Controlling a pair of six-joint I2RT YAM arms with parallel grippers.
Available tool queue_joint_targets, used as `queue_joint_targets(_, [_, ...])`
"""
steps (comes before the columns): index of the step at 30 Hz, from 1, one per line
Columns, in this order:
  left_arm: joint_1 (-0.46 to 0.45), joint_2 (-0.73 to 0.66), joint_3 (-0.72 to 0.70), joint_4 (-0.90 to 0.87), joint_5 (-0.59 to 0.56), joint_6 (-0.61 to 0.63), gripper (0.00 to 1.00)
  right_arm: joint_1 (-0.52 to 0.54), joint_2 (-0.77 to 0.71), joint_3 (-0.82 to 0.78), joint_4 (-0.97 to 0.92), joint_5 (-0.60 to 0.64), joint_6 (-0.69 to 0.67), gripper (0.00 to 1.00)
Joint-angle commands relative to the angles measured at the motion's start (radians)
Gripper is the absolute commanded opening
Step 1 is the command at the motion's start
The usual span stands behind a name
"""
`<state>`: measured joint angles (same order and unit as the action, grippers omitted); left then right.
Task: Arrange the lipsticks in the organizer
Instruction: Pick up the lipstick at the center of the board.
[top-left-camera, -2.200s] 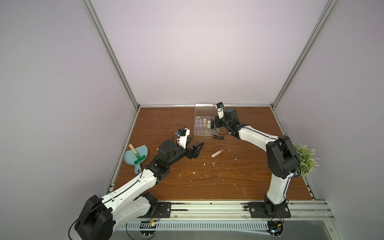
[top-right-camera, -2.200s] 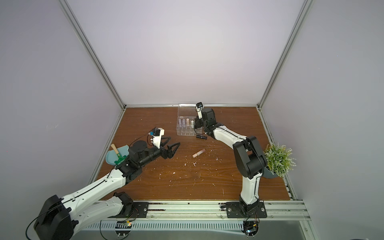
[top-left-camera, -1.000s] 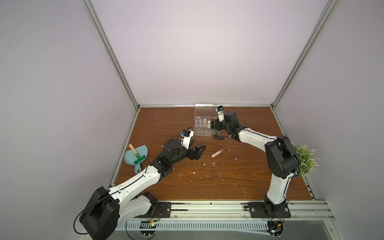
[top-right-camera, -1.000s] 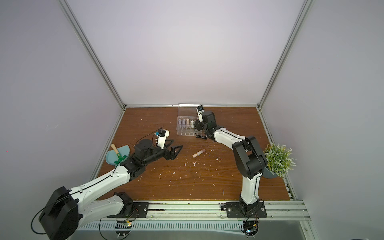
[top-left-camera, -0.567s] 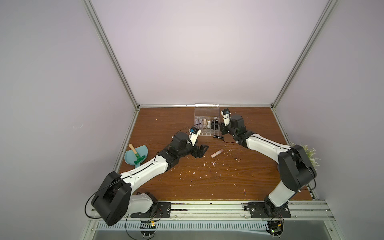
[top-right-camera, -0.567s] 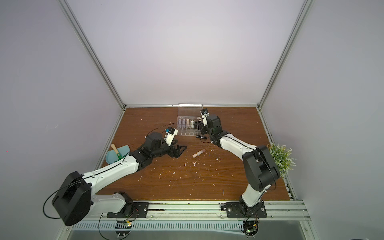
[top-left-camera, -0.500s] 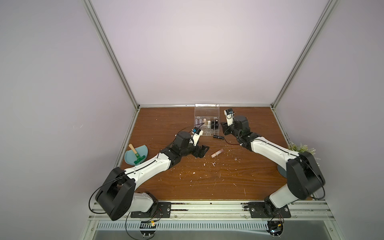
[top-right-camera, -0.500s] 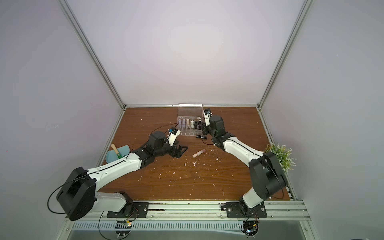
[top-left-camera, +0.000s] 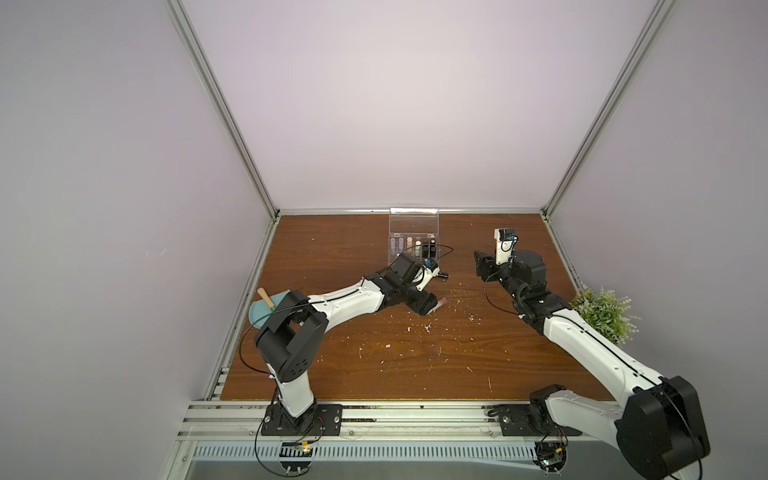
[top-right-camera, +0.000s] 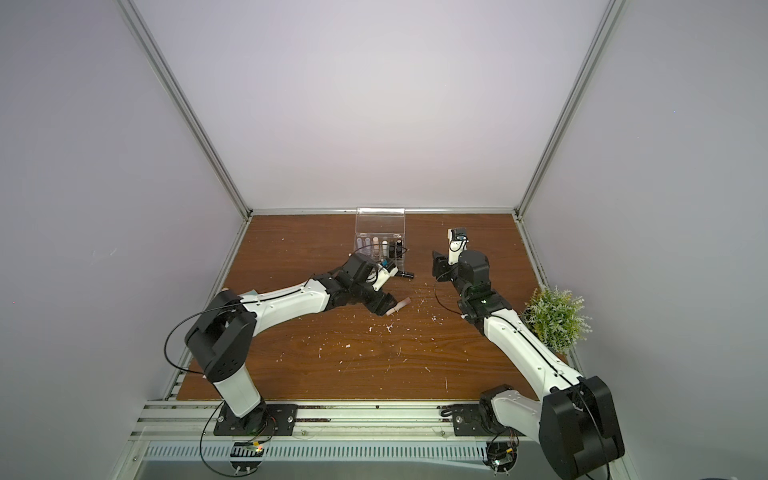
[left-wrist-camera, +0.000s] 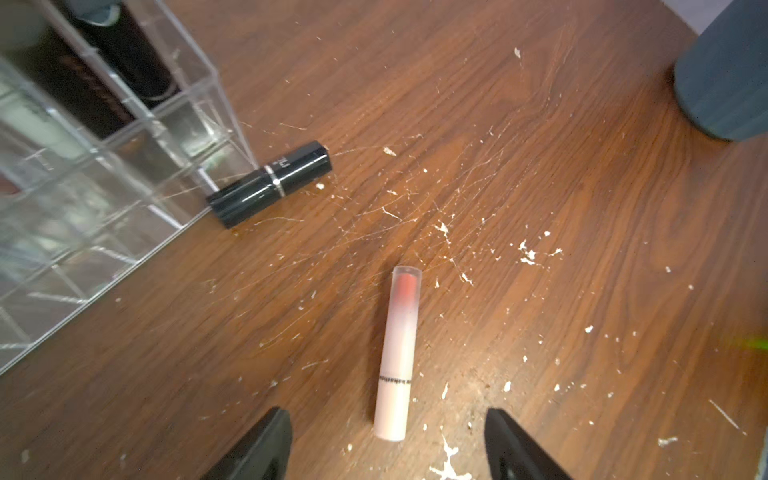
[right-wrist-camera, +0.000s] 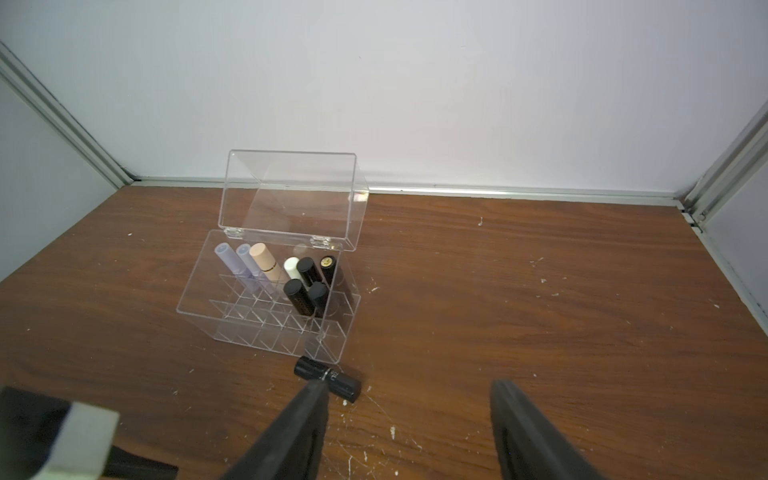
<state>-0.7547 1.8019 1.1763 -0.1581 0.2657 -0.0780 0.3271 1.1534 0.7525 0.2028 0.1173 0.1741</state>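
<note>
The clear organizer (right-wrist-camera: 266, 328) stands at the back of the table with its lid up, seen in both top views (top-left-camera: 413, 245) (top-right-camera: 380, 245). Several lipsticks stand upright in its back cells: lilac, beige (right-wrist-camera: 264, 262), white and black. A black lipstick (right-wrist-camera: 328, 378) (left-wrist-camera: 270, 185) lies on the table against its front corner. A pale pink lipstick (left-wrist-camera: 397, 353) (top-right-camera: 400, 306) lies further forward. My left gripper (left-wrist-camera: 386, 415) (top-left-camera: 428, 305) is open and low, its fingers either side of the pink tube's near end. My right gripper (right-wrist-camera: 409, 386) (top-left-camera: 482, 268) hangs open and empty to the right of the organizer.
A potted plant (top-left-camera: 602, 309) in a grey pot (left-wrist-camera: 723, 70) stands at the table's right edge. A teal dustpan with a wooden-handled brush (top-left-camera: 266, 305) lies at the left edge, behind my left arm. White flecks are scattered over the wooden tabletop (top-left-camera: 415, 353).
My right gripper has drawn back to the right, away from the organizer, and opened wider. My left arm has reached forward and right to the pink lipstick, its jaws narrowing a little.
</note>
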Motion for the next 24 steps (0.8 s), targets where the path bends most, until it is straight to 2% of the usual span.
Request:
queue_joint_targets(1, [-0.017,0.062,0.049,-0.089,-0.021,0.029,0.74,-0.015,-0.029,0.003,0.025,-0.047,0.034,0.68])
queue_joint_targets(9, [-0.033,0.16,0.119,-0.124,-0.039,0.031,0.7,-0.042,-0.048,0.004,0.017,-0.086,0.044,0.69])
queue_joint_targets(18, [-0.039,0.201,0.132,-0.13,-0.068,0.028,0.63,-0.052,-0.064,0.005,0.007,-0.103,0.048,0.67])
queue_joint_targets(22, [-0.053,0.217,0.139,-0.133,-0.062,0.025,0.55,-0.059,-0.067,0.007,-0.001,-0.106,0.048,0.67])
queue_joint_targets(24, [-0.06,0.228,0.15,-0.14,-0.065,0.025,0.47,-0.063,-0.07,0.007,-0.003,-0.109,0.049,0.67])
